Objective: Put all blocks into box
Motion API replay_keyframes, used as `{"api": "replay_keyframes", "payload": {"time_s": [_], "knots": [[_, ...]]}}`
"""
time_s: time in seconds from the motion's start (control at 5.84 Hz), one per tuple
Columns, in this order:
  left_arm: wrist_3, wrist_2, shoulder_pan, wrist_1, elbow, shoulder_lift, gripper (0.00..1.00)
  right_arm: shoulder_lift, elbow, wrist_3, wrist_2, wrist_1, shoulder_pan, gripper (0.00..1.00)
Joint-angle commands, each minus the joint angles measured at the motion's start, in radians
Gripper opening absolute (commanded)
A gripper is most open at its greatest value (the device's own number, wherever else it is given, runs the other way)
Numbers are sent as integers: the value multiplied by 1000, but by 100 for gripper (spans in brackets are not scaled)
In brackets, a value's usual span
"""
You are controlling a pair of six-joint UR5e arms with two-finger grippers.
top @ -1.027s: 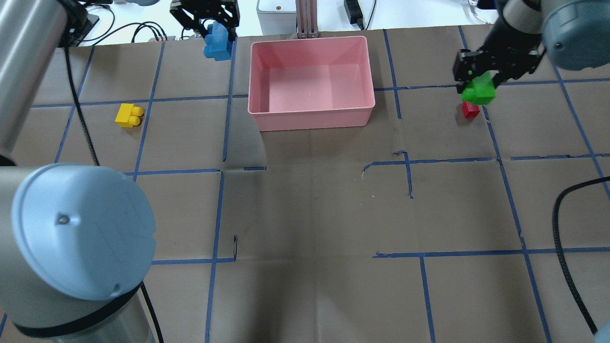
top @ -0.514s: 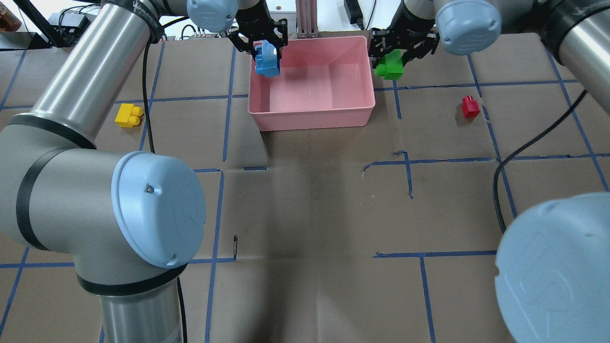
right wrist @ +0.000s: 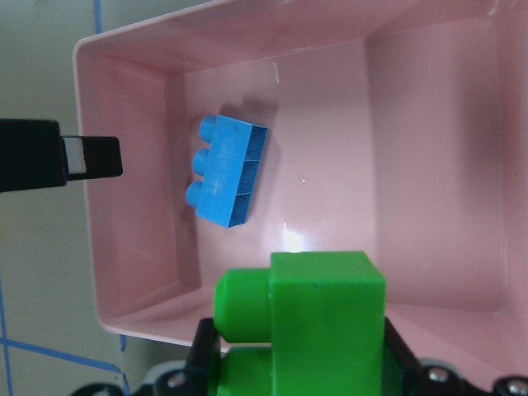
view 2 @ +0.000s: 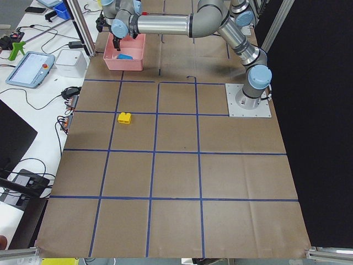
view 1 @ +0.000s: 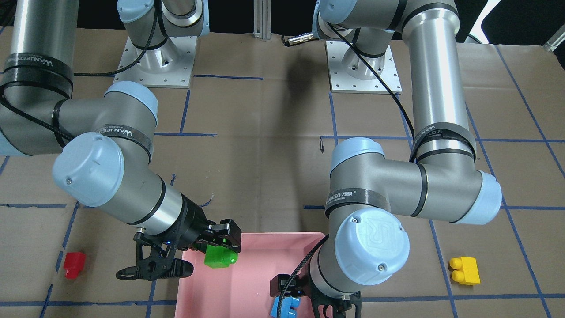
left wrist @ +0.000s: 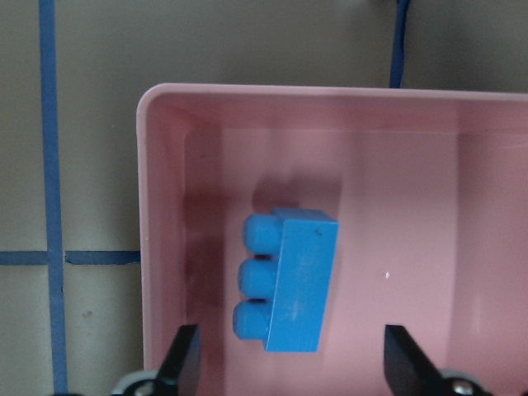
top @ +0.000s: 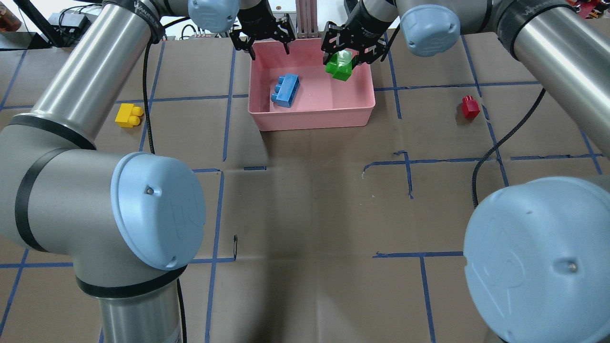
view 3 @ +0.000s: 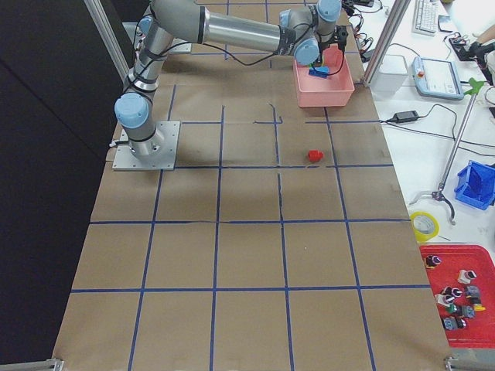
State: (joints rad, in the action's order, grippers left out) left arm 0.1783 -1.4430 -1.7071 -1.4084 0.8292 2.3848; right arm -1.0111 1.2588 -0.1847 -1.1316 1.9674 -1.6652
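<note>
The pink box (top: pixel 310 119) stands at the far middle of the table. The light-blue brick (top: pixel 285 90) lies on its side in the box's left half, also in the left wrist view (left wrist: pixel 289 280). My left gripper (top: pixel 269 50) hangs open and empty above the box's far left corner. My right gripper (top: pixel 345 57) is shut on the green brick (top: pixel 339 66) and holds it over the box's far right part; it shows at the lower middle of the right wrist view (right wrist: pixel 313 322). The yellow brick (top: pixel 128 115) lies on the table left of the box. The red brick (top: pixel 470 106) lies to its right.
An aluminium post (top: pixel 307 19) and cables stand just beyond the box's far wall. A black cable (top: pixel 481 157) hangs from the right arm over the table's right part. Blue tape lines grid the brown table cover (top: pixel 310 214).
My left gripper has opened, and the light-blue brick now lies in the box. My right gripper has carried the green brick left, from beside the box to over its inside.
</note>
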Motion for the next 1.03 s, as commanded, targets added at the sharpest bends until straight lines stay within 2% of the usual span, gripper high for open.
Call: {"api": "replay_keyframes", "payload": {"time_s": [0.0,0.34,0.51,0.68,0.86], "knots": [[-40,3,61,-76,11,-99,99,8,-4,-7,27,2,-1,100],[-262,-8,198,-200,21,-166,99,10,-21,16,18,4,8,100],[-375,-14,274,-201,56,-176,99,-12,-3,140,-85,-13,53,99],[-492,-84,346,-198,95,-200,99,-58,8,269,-238,-42,121,99],[-598,-153,397,-190,125,-216,99,-85,14,325,-351,-136,169,99]]}}
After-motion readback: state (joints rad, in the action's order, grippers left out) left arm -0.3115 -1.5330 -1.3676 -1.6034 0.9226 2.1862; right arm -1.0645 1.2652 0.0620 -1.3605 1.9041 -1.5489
